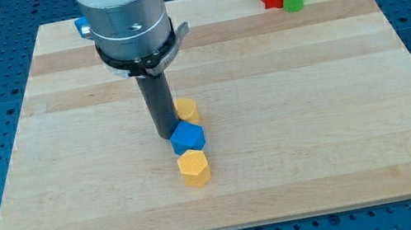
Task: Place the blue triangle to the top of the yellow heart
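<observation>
Camera view — my tip (167,134) touching blue block (187,137), yellow blocks (194,168) (186,109) flanking, end effector a bare rod, gripping nothing

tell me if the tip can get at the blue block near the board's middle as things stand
Probably yes. My tip sits right against the blue block on its left side in the view, nothing between them. One yellow block lies just above it, another yellow block just below.

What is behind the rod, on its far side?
A yellow block pokes out at the rod's right edge; the rest is covered, so its shape is unclear. My tip sits at the blue block's left. Another blue piece peeks from behind the arm.
</observation>
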Action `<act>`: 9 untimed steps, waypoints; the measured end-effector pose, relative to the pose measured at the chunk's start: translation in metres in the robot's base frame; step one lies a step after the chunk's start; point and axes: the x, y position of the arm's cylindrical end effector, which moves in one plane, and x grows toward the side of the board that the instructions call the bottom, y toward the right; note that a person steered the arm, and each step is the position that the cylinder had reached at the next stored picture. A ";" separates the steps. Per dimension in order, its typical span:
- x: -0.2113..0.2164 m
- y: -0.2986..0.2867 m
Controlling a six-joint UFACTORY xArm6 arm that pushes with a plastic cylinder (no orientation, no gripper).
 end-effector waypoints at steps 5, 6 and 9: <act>-0.203 -0.233; -0.242 -0.202; -0.252 -0.120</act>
